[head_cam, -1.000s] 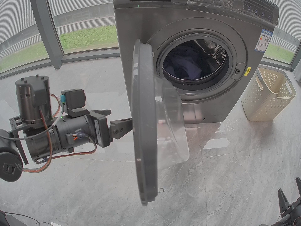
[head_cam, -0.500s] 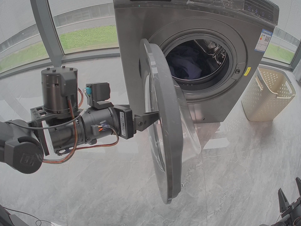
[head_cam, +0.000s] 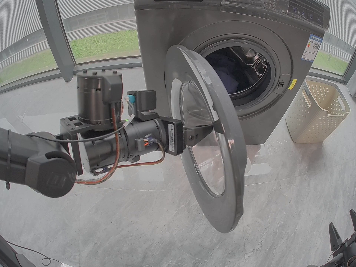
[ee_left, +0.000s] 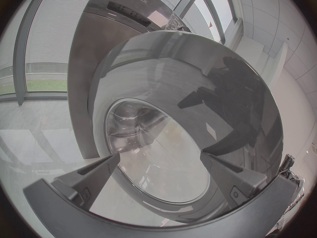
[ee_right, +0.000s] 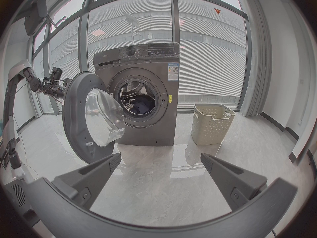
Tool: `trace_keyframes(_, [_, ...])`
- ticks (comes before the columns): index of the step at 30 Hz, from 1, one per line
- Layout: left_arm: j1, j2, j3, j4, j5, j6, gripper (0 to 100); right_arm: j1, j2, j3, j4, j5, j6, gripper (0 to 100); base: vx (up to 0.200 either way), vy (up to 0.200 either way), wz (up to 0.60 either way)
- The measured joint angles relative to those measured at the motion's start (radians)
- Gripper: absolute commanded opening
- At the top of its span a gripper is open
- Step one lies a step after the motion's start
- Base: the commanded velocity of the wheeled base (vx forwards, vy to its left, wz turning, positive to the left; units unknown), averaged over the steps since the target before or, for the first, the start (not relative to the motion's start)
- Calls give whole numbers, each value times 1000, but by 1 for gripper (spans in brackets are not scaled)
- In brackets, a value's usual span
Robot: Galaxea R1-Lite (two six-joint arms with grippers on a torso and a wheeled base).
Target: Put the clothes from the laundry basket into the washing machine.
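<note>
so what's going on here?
Left gripper, jaws open, rests against the outer face of the door of the washing machine; the door stands half open. Dark clothes lie in the drum. The laundry basket beside the machine looks empty. Right gripper hangs well back, jaws open.

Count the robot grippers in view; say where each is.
2. The left gripper is at the washing machine door from outside; the right gripper hangs low over the floor. None looks hidden.

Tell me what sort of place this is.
Probably a laundry corner of a glass-walled building: a front-loading washing machine, a cream laundry basket beside it, tall windows behind, and a polished tiled floor.
</note>
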Motion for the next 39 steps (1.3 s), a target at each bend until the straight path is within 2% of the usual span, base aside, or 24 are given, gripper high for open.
trace_keyframes(13, [-41, 127, -196, 42, 20, 13, 100, 0, 0, 0, 0, 0, 0, 100, 0, 0, 0])
trace_keyframes(24, [-56, 254, -424, 44, 35, 12, 100, 0, 0, 0, 0, 0, 0, 100, 0, 0, 0])
trace_keyframes(33, [-52, 387, -638, 51, 110, 1, 100, 0, 0, 0, 0, 0, 0, 100, 0, 0, 0])
trace_keyframes(39, [-45, 461, -778, 86, 190, -31, 100, 0, 0, 0, 0, 0, 0, 100, 0, 0, 0])
